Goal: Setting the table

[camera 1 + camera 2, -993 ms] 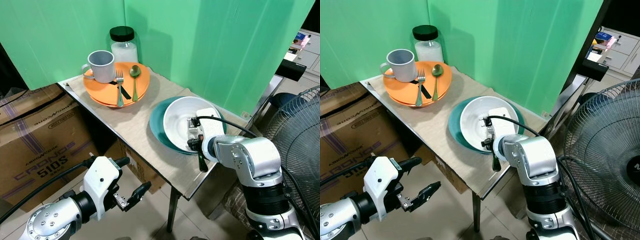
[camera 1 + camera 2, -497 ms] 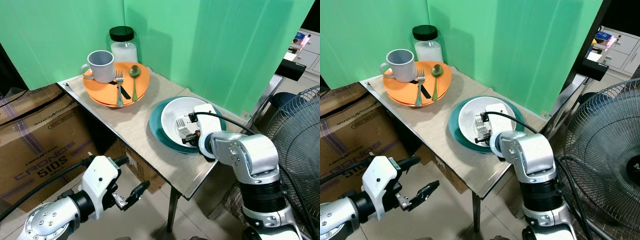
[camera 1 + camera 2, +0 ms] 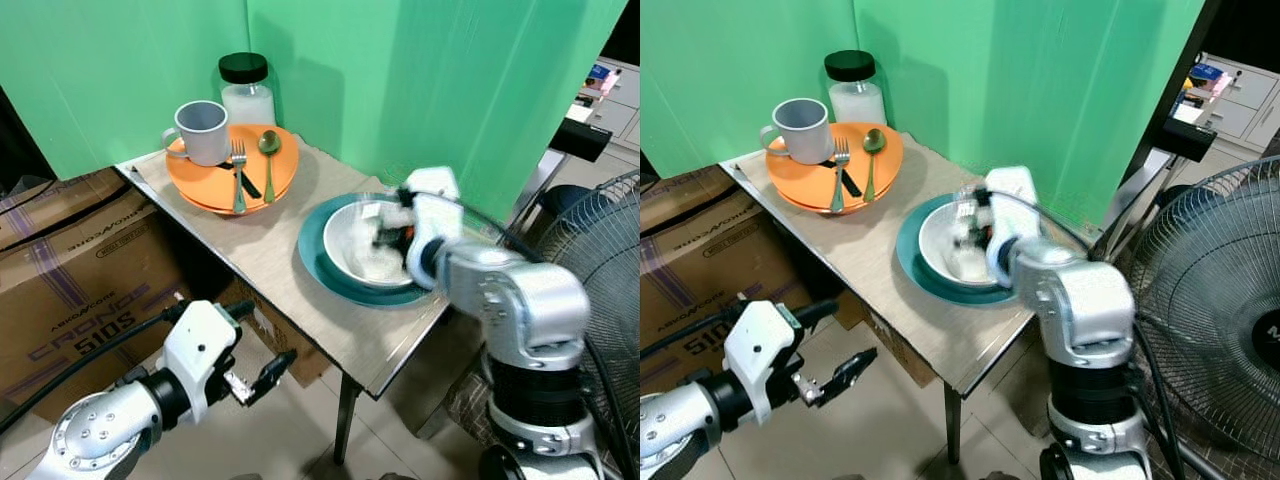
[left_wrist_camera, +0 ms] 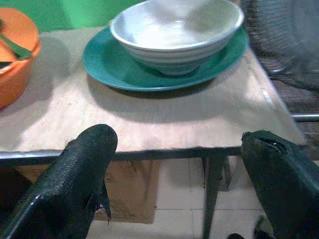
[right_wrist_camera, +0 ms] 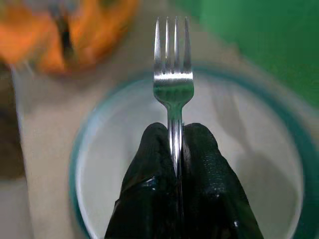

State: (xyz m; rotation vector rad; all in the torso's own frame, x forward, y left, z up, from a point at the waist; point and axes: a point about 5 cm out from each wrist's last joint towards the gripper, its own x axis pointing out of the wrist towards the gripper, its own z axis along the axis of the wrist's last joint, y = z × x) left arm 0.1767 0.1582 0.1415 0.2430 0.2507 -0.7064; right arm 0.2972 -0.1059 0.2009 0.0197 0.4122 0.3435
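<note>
While above bowl [image 3: 368,250], right pincer [image 5: 175,144] clamps fork [image 5: 173,84].

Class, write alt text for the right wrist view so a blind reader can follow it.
The right gripper has its jaws shut on a silver fork, tines pointing away from the camera. Behind it, blurred, a white bowl sits on a teal plate, with orange dishware farther off.
</note>
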